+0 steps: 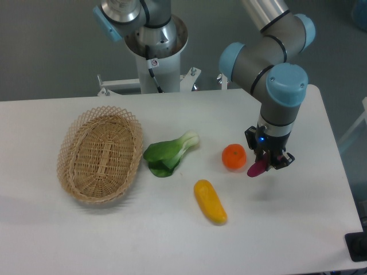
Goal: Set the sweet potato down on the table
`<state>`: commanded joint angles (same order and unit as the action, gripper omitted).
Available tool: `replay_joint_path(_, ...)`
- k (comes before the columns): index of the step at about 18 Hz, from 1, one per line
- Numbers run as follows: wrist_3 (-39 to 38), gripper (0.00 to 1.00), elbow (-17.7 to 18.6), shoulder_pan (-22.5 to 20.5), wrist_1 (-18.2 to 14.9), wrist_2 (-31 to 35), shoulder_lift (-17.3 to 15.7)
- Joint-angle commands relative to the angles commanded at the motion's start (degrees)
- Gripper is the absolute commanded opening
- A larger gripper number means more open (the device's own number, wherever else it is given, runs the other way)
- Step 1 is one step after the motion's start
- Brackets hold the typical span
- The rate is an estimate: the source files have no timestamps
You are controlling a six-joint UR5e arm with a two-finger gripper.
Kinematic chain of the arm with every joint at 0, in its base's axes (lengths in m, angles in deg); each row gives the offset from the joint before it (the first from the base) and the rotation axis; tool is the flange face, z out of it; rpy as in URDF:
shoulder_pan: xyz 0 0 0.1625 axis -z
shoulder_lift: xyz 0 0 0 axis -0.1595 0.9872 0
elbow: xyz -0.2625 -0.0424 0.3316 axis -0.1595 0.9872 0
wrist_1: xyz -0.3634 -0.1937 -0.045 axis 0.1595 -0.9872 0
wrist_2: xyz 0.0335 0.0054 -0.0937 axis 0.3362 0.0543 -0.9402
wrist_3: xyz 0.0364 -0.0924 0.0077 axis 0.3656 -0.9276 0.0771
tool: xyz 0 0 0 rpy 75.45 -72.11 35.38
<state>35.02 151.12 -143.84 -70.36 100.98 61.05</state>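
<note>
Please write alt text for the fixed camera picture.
A robot gripper holds a magenta sweet potato above a white table, beside an orange fruit. A yellow vegetable, a leafy green and an empty wicker basket lie further left.

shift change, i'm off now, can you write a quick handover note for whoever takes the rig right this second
End effector: shut on the sweet potato, held off the table, just right of the orange fruit.
Other items: wicker basket at left with nothing in it, leafy green mid-table, yellow vegetable nearer the front edge.
Done: sweet potato grasped and carried over bare table.
Left: lower it onto the table, open, withdraw.
</note>
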Motion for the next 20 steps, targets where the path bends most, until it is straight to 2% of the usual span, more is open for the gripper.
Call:
replay_joint_path(6, 0.44, 0.33, 1.40, 0.00, 0.35, 0.00, 0.00)
replay_joint_path(10, 1.23, 0.31, 3.51, 0.00, 0.18, 0.09, -1.14)
replay_joint_path(15, 10.53, 0.30, 11.41, -1.05, 0.44, -0.17, -5.27)
replay_joint_path(16, 13.94, 0.30, 14.38, -1.66, 2.70, -0.18, -5.97)
replay_joint_path(20, 19.06, 0.30, 18.80, -2.72, 3.60, -0.09, -9.22)
